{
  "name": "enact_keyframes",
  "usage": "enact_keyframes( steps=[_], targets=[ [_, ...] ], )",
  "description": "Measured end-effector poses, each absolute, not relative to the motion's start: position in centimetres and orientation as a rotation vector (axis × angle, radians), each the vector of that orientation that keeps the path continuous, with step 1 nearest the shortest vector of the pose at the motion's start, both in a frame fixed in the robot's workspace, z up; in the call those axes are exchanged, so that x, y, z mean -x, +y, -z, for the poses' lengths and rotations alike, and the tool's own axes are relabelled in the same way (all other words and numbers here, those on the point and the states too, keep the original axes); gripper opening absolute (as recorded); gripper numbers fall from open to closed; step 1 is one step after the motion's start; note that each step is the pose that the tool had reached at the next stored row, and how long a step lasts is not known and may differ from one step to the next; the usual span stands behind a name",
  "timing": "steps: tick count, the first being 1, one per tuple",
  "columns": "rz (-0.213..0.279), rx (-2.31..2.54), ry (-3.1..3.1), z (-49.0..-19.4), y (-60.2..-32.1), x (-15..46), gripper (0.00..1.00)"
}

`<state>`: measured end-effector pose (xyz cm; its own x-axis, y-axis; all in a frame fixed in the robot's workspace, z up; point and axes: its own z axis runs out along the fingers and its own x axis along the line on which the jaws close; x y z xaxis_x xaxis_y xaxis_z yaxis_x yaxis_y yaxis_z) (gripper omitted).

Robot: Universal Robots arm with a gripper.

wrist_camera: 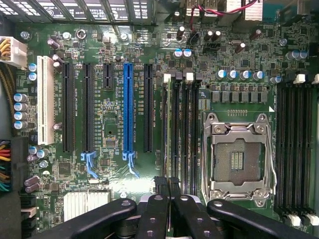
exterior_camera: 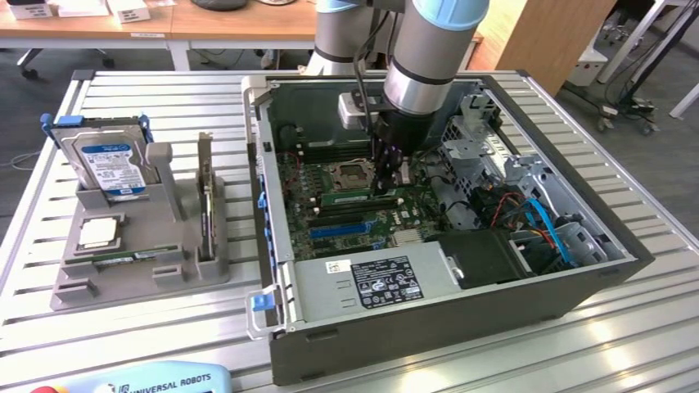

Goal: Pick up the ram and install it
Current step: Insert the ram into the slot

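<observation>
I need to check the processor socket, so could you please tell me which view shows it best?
The wrist view: the empty processor socket appears whole, seen square-on. The exterior view shows it far off, at a slant.

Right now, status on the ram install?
Gripper shut, low inside the case over the memory slots. Ram a green stick at its tips, seating unclear. Nothing blocking the slots.
</observation>
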<state>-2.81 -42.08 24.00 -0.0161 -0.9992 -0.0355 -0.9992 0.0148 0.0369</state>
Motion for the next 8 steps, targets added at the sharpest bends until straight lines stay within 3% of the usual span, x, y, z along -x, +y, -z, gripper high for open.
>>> enact_keyframes(
  steps=[8],
  targets=[
    [0.08, -2.203, -2.237, -23.88, -42.08, 2.81, 0.11]
  ],
)
